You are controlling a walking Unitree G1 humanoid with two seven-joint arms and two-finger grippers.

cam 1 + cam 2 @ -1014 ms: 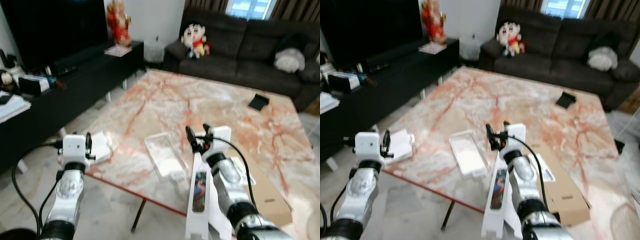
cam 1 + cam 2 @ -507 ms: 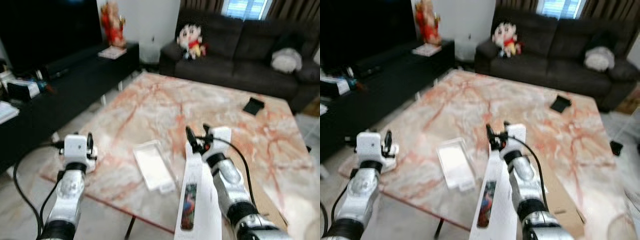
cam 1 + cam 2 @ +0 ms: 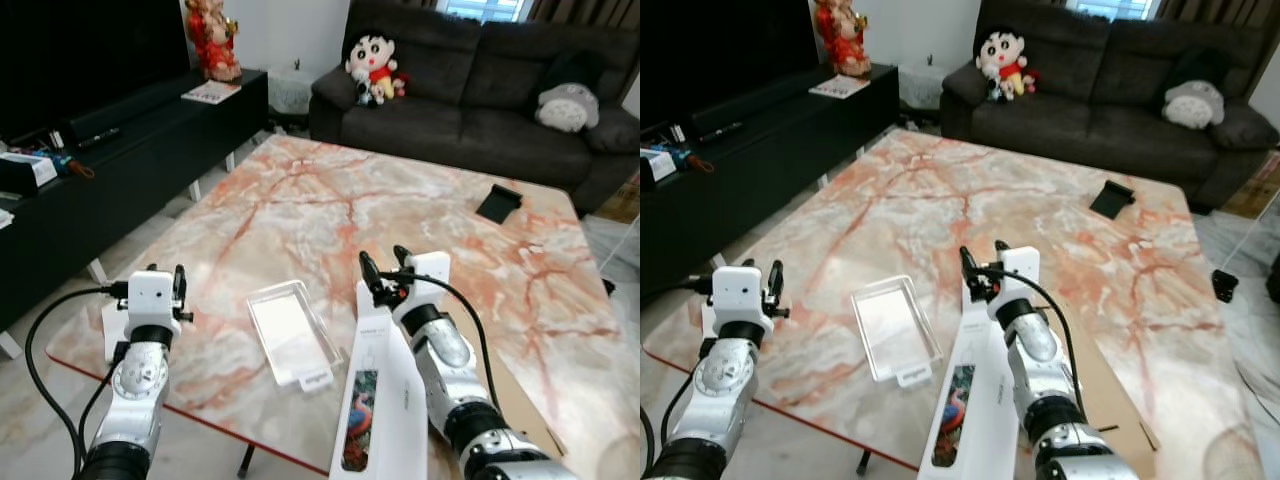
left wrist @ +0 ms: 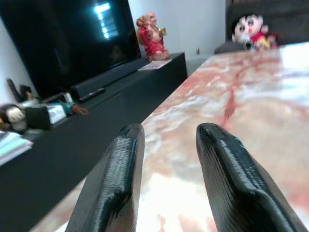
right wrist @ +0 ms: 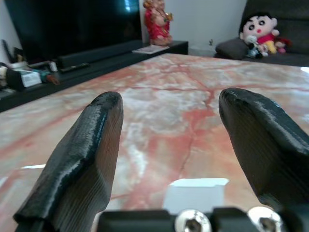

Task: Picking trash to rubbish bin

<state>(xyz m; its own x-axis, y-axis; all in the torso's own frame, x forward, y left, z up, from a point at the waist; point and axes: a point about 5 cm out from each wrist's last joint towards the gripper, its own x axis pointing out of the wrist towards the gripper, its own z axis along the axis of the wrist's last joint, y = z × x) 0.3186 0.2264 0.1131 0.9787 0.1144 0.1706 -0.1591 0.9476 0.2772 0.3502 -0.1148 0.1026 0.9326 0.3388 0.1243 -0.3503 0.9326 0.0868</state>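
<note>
Right gripper (image 3: 382, 272) is hovering with its fingers spread wide and gripping nothing, just above the far end of the long white product box (image 3: 380, 400), which is lying lengthwise across the near edge of the marble table (image 3: 330, 210). Left gripper (image 3: 176, 290) is also standing open and empty, above a white item (image 3: 107, 330) at the table's near left corner. Between the arms, a clear plastic tray (image 3: 292, 332) is resting flat on the marble. Brown cardboard (image 3: 1105, 400) is lying beneath the right arm. For a sound pickup, judging from here, the right fingers should be straddling the box across its narrow width before closing, keeping the wrist level.
</note>
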